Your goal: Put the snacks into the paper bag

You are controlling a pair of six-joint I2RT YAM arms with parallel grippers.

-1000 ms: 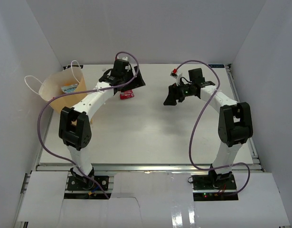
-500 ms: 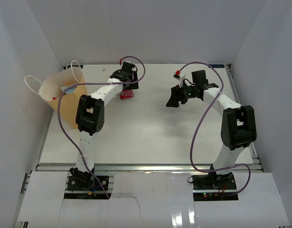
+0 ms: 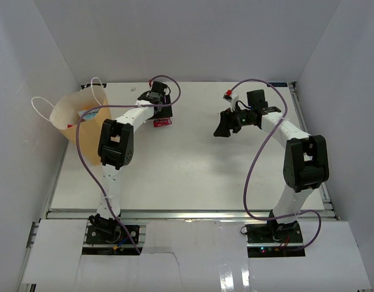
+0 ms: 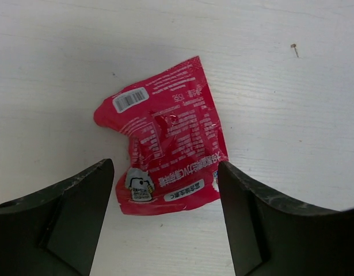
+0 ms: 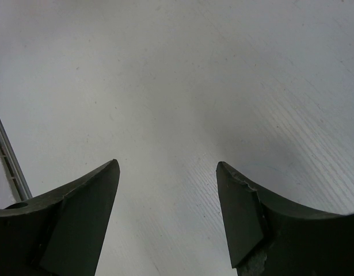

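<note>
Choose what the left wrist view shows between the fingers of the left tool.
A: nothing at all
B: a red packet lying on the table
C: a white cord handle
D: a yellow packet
B: the red packet lies crumpled on the white table, and the left tool has one dark finger on either side of it, wide apart.

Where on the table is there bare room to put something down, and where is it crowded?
Bare: the near half of the table, and the middle strip between the red packet and the right gripper. Crowded: the far-left corner, with the paper bag, left gripper and packet.
</note>
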